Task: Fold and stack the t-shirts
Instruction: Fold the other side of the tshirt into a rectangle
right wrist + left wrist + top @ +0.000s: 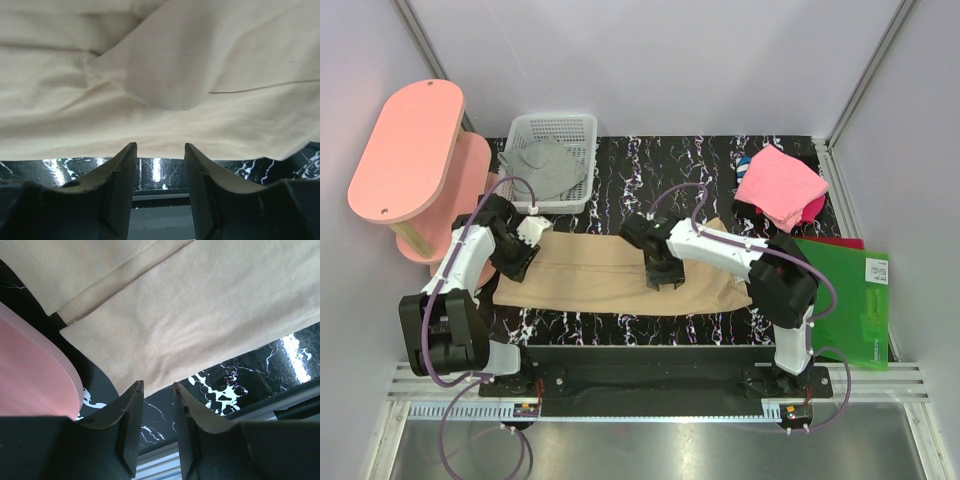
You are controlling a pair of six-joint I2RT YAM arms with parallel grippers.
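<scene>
The tan t-shirt lies folded into a long flat strip across the middle of the black marbled table. My left gripper is at its left end. In the left wrist view the left gripper is open, its tips just short of the tan t-shirt's hem, with nothing between them. My right gripper hangs over the strip's near edge. It is open too, at the tan t-shirt's edge and empty. A grey t-shirt lies in the basket. A pink t-shirt sits folded at the back right.
A white mesh basket stands at the back left. A pink two-tier shelf stands beside it, close to the left arm, and its edge shows in the left wrist view. A green sheet lies at the right.
</scene>
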